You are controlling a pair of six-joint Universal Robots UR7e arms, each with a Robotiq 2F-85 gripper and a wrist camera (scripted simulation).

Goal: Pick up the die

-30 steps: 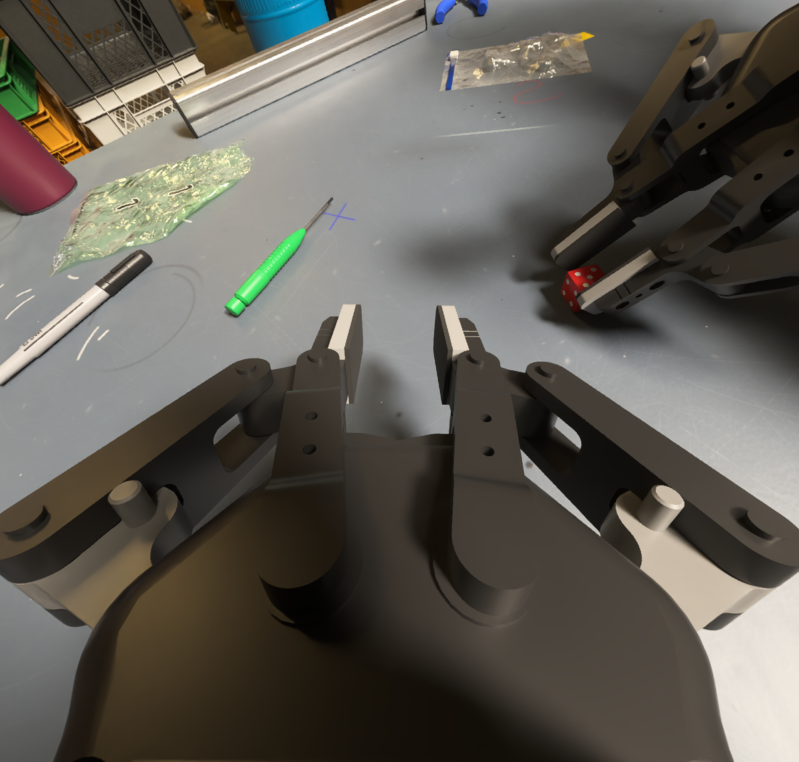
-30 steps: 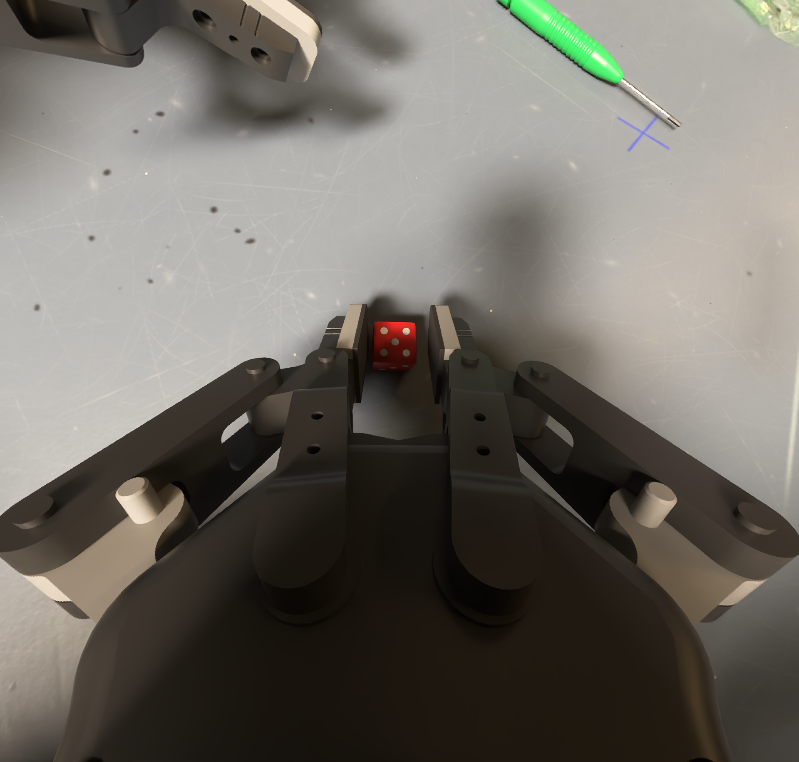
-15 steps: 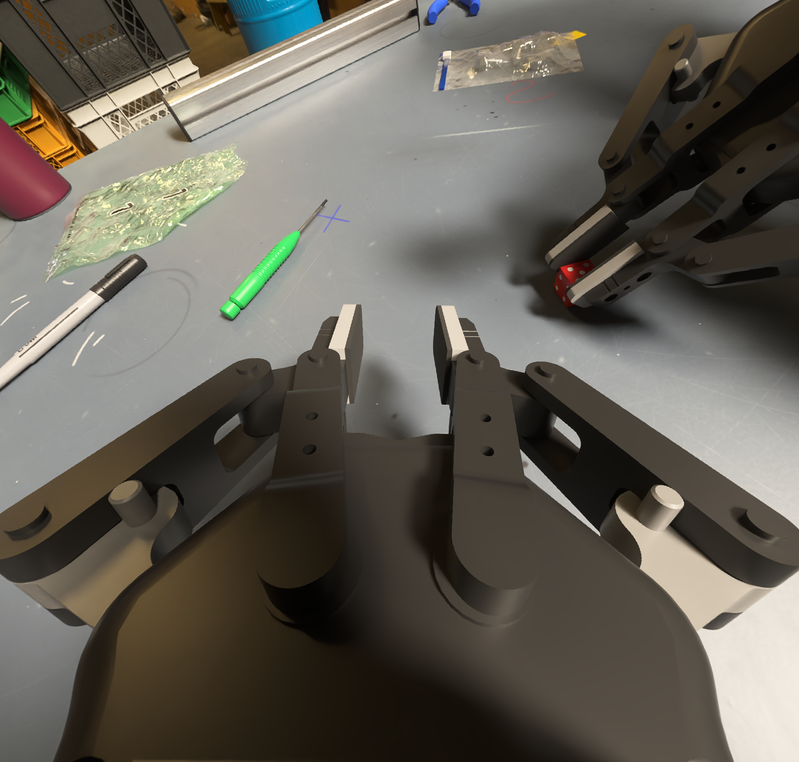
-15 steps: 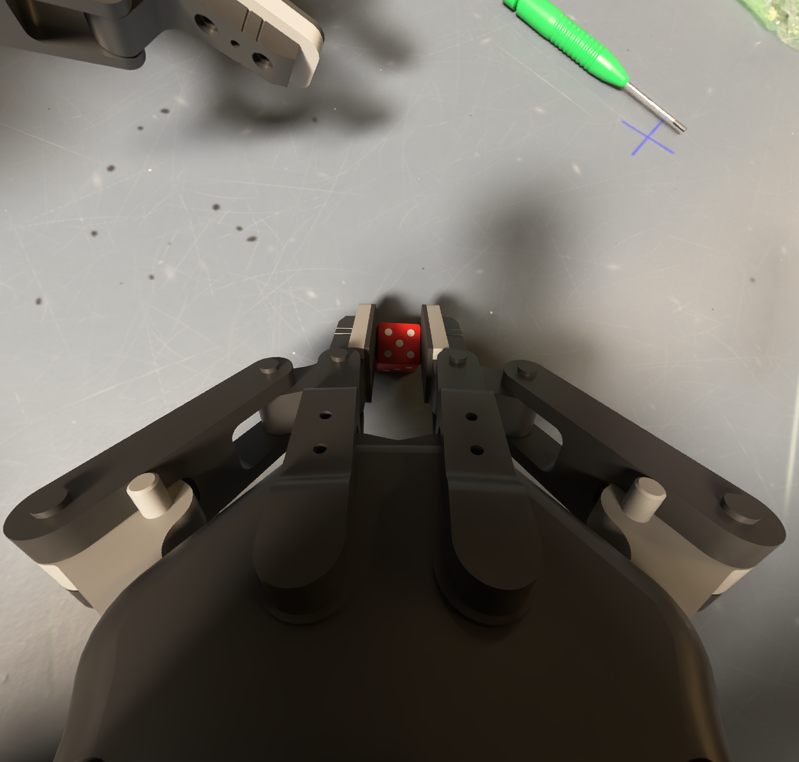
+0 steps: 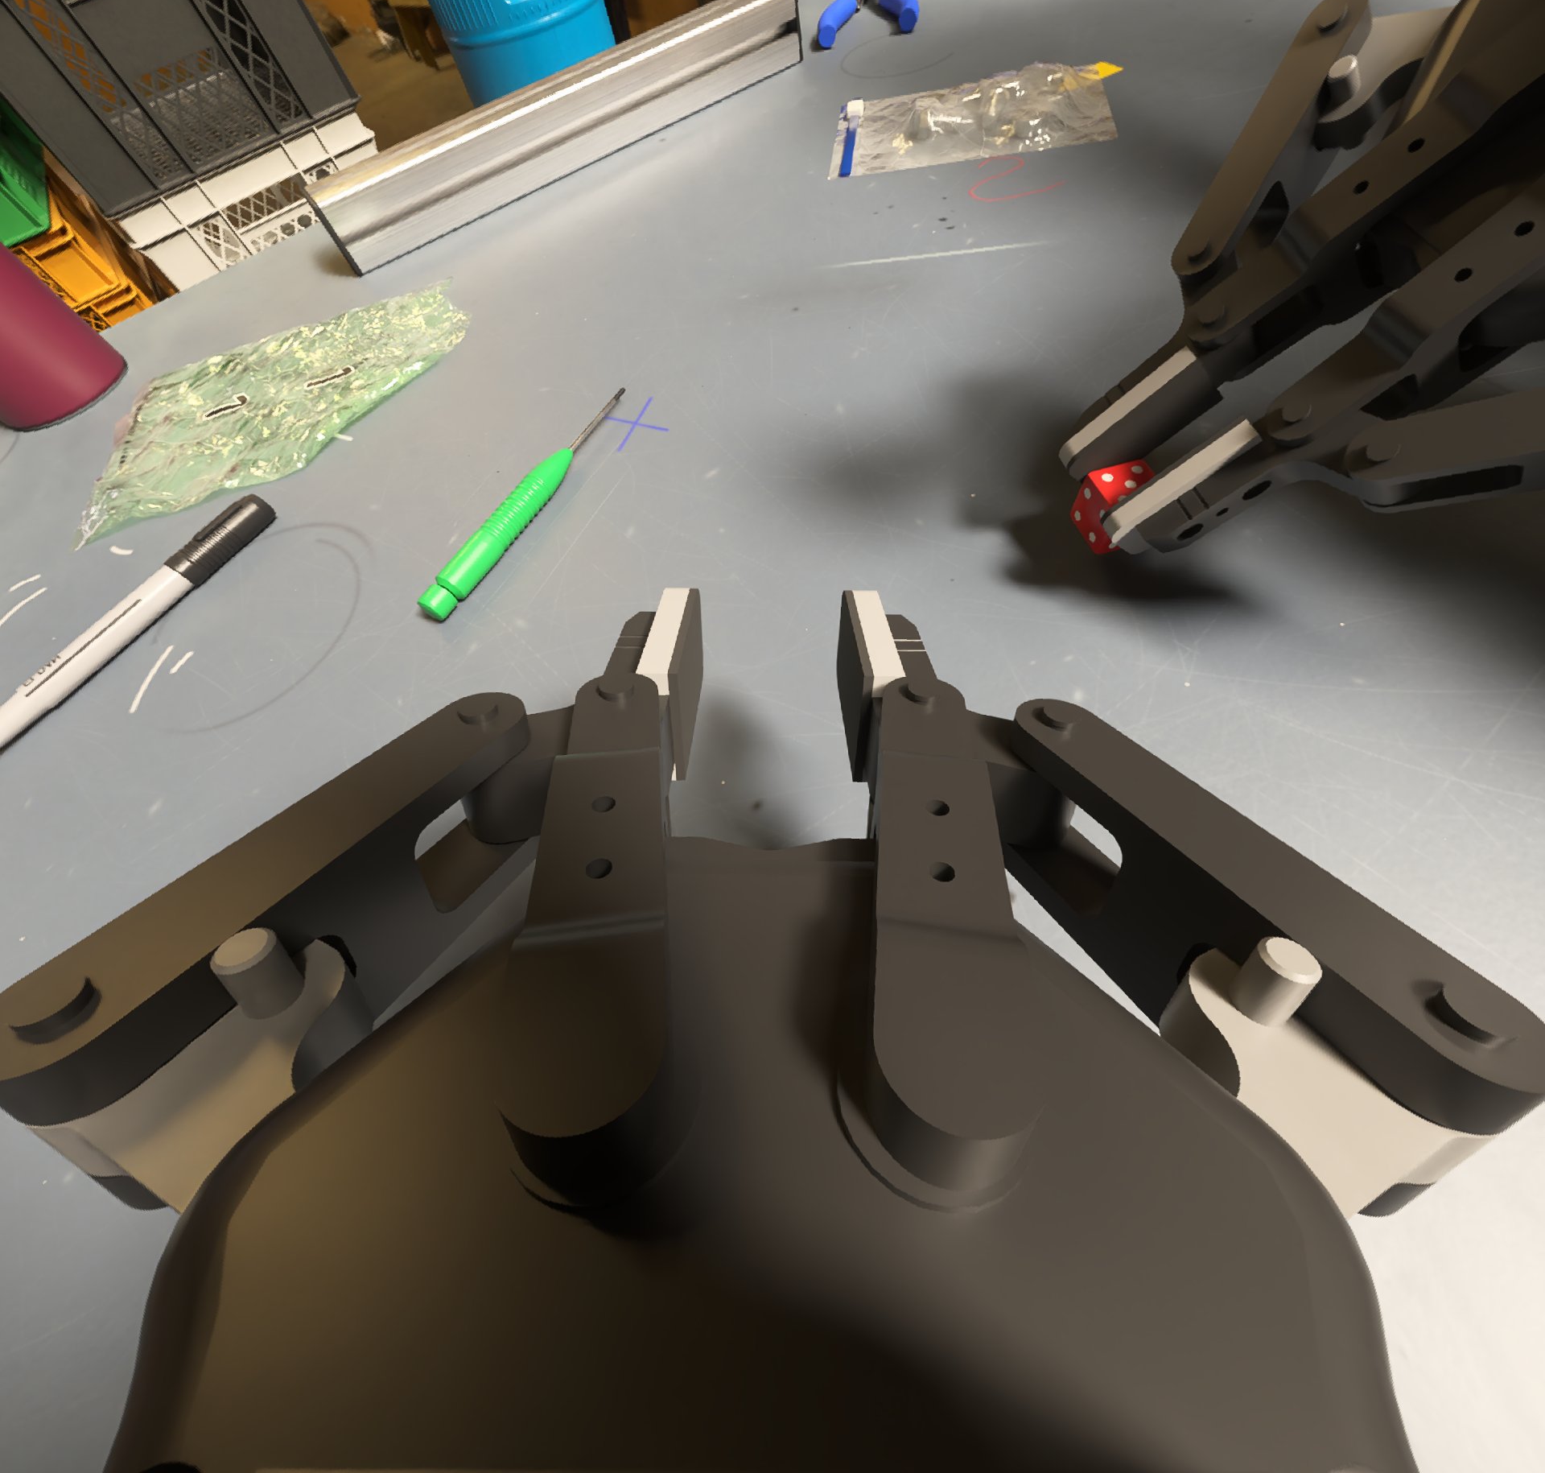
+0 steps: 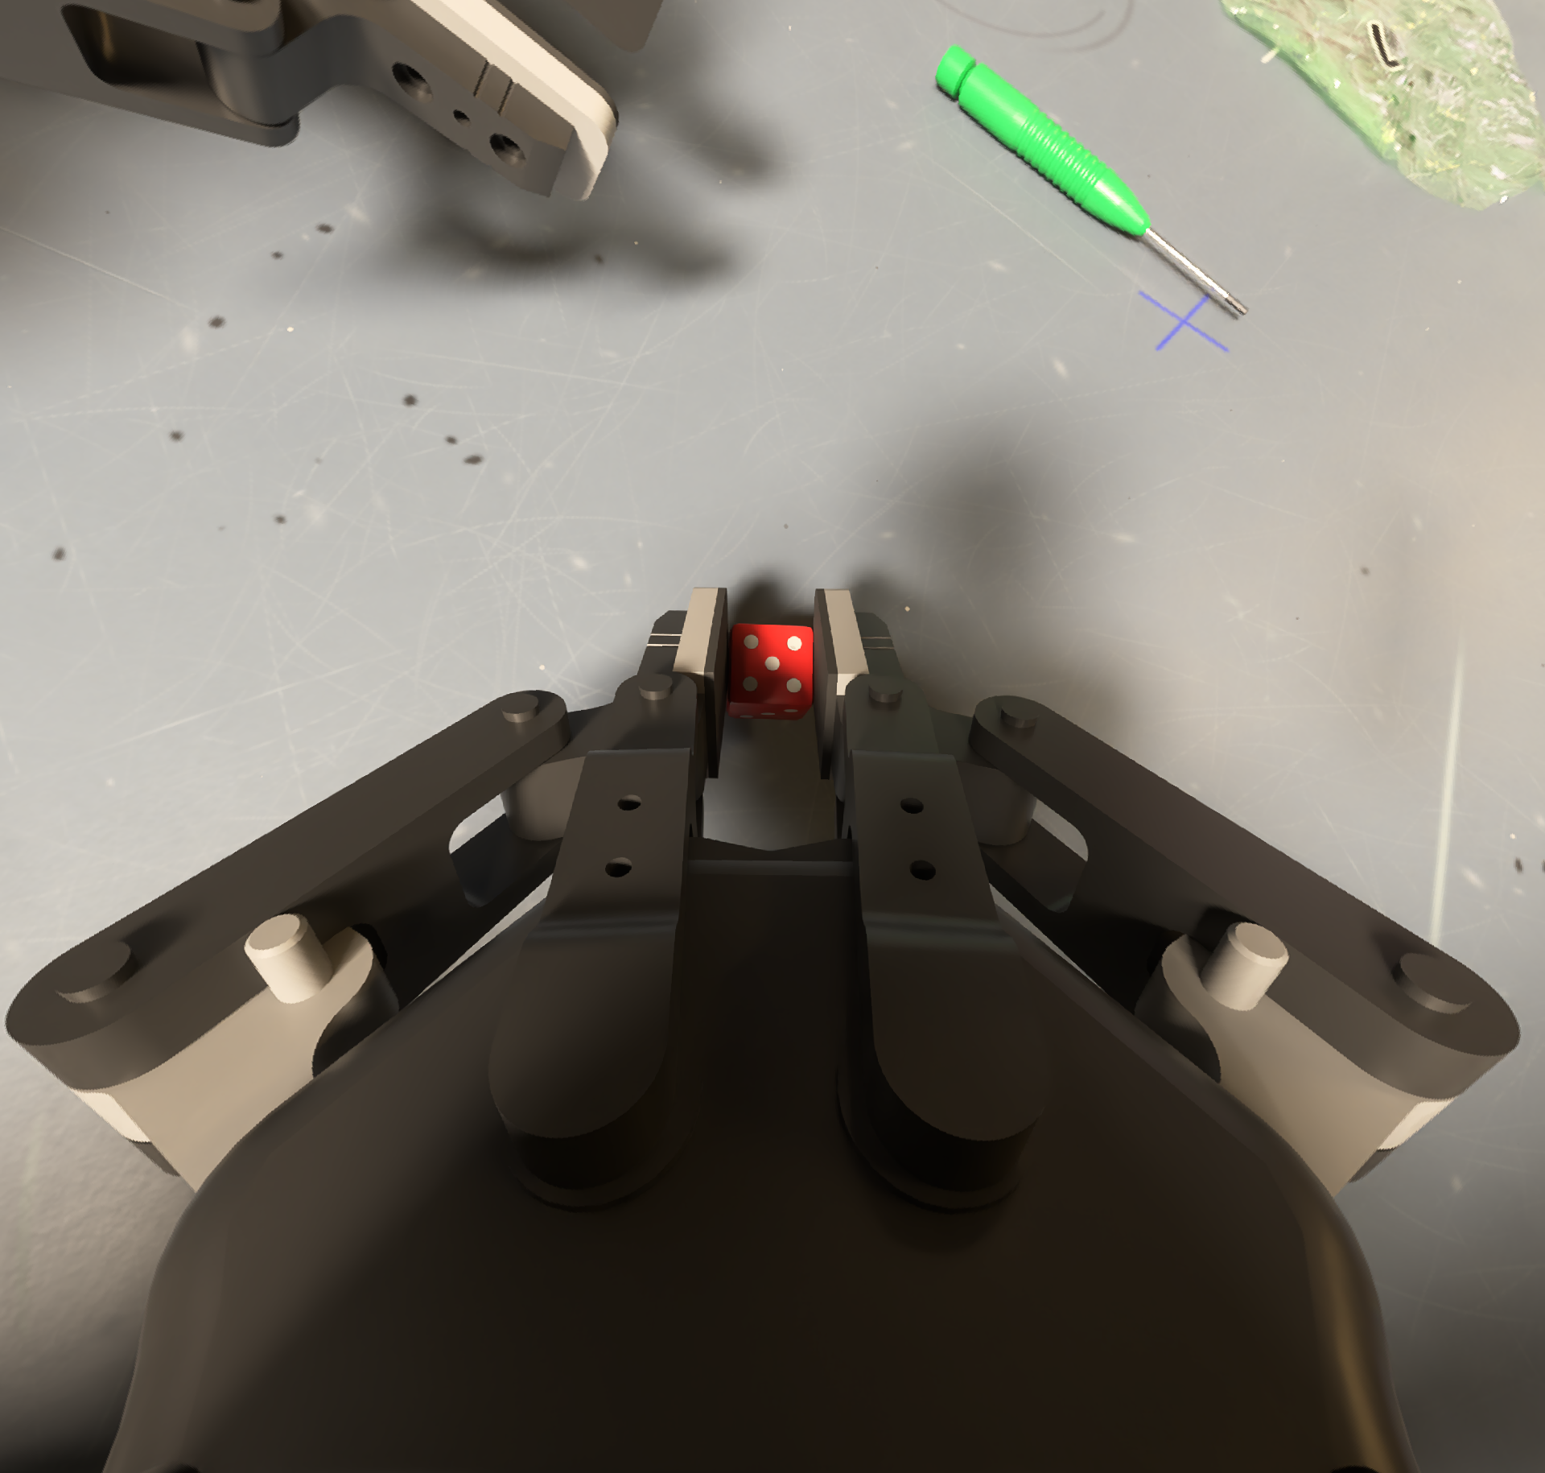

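The red die (image 6: 771, 668) with white pips sits clamped between the pads of my right gripper (image 6: 771, 638), which is shut on it. In the left wrist view the die (image 5: 1102, 498) hangs in the right gripper (image 5: 1099, 492) a little above the grey table (image 5: 836, 362), with its shadow below it. My left gripper (image 5: 769, 626) is open and empty, low over the table to the left of the die. It also shows at the top left of the right wrist view (image 6: 619, 53).
A green screwdriver (image 5: 502, 525) lies by a blue cross mark. A marker (image 5: 125, 613), a green plastic bag (image 5: 267, 404) and a maroon cup (image 5: 42, 354) are on the left. An aluminium bar (image 5: 552, 120), blue pliers (image 5: 869, 7) and a clear parts bag (image 5: 978, 120) lie far back.
My right gripper's fingers closed onto the die, then rose with it off the table. The left gripper stayed open and shifted only slightly.
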